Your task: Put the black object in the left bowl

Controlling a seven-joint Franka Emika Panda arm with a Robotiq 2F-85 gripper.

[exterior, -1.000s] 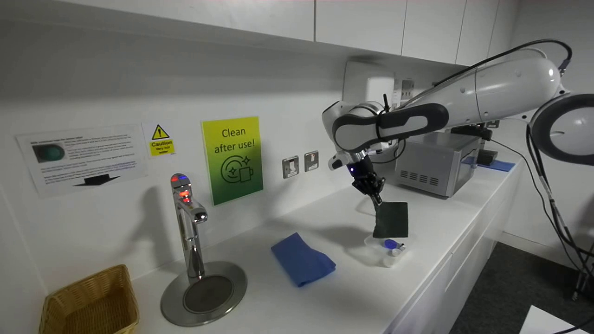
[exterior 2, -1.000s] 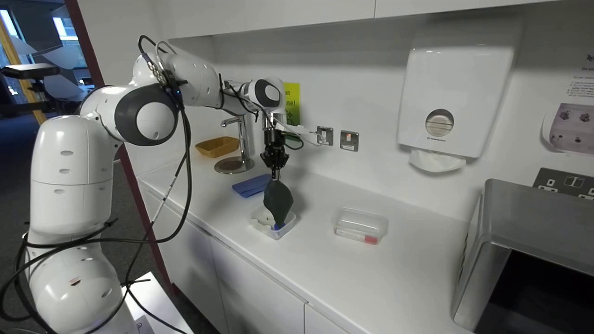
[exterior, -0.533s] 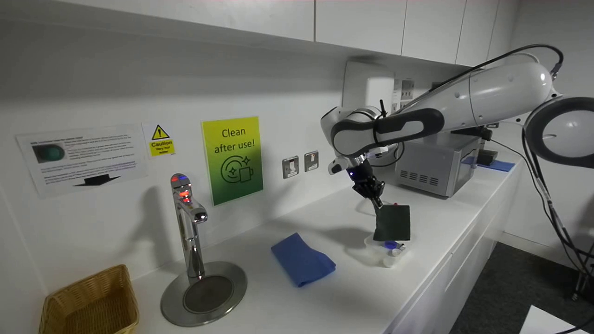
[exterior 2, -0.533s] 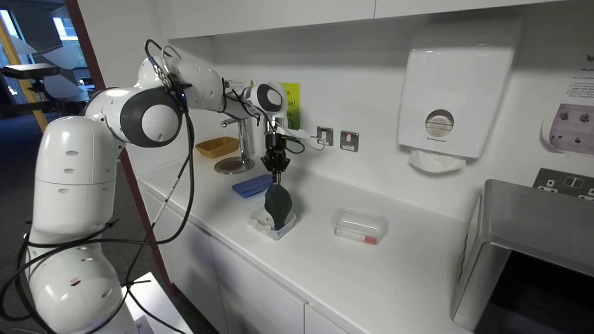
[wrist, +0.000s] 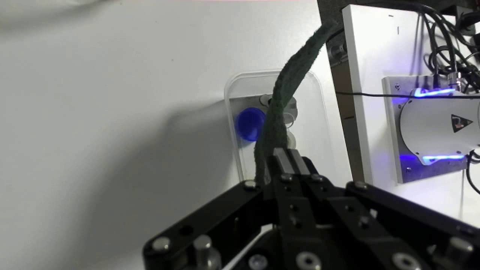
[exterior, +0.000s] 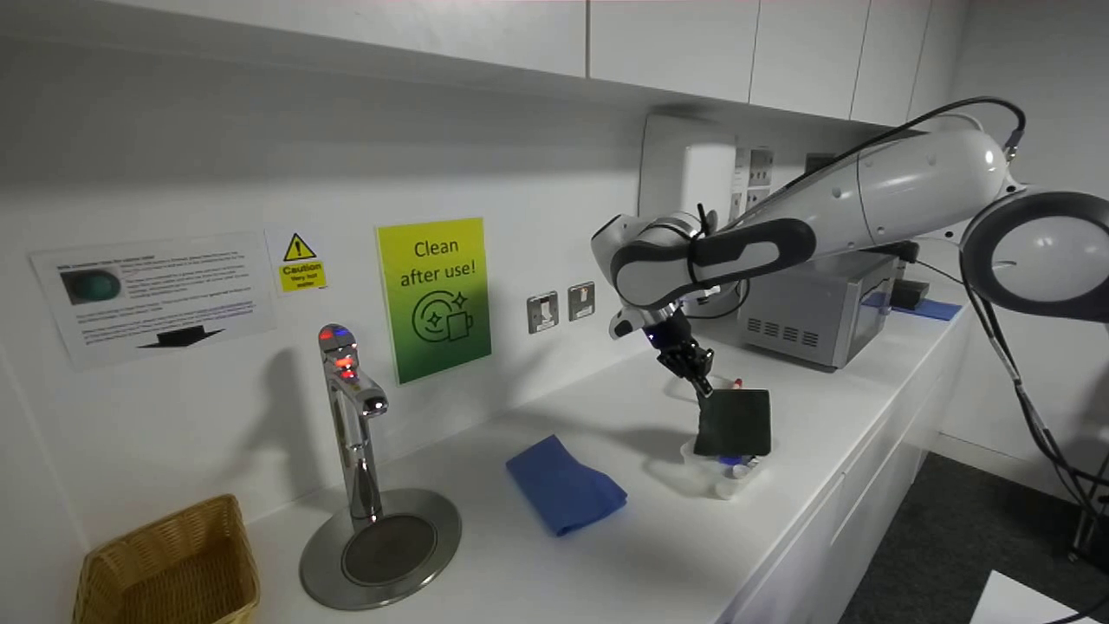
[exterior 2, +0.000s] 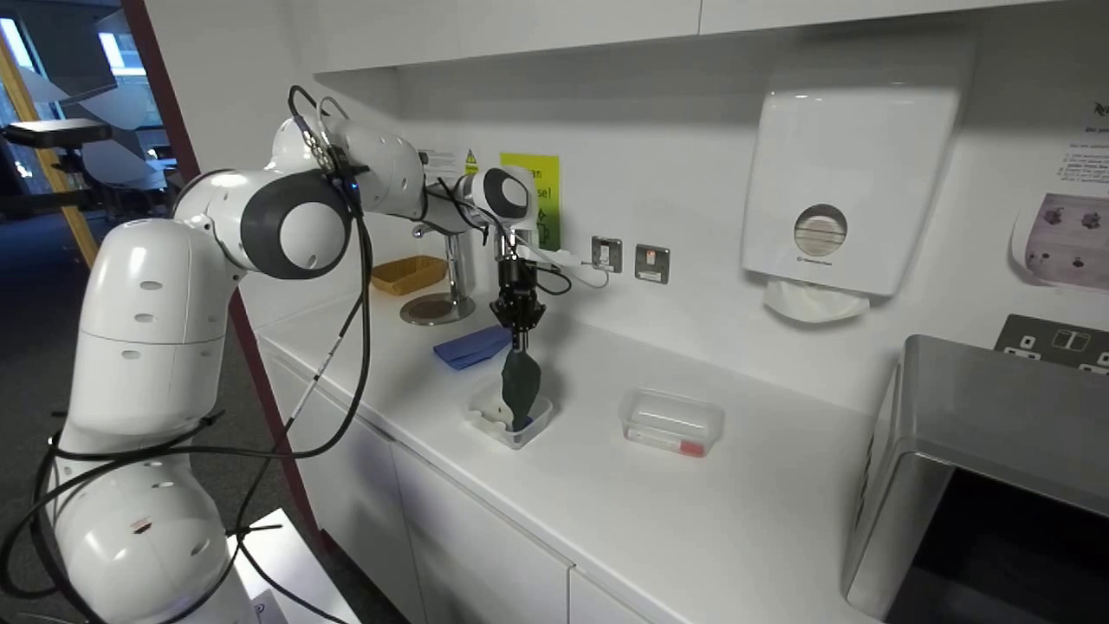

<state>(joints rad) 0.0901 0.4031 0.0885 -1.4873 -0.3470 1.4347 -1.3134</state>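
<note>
Just right of centre in the wrist view, locate black object (wrist: 276, 116) — pinched near one top corner by gripper (exterior 2: 520, 344), hanging over left bowl (wrist: 313, 131). Treat as light, soft, probably limp; grasp by corner or edge — expect swing and folding on lowering.

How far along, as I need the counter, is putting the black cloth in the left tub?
Done: the black cloth is off the counter, pinched near a corner. In hand: the closed gripper dangles it over the left plastic tub, lower end overlapping it in both exterior views. Left: probably lowering, then opening; the cloth isn't released.
</note>
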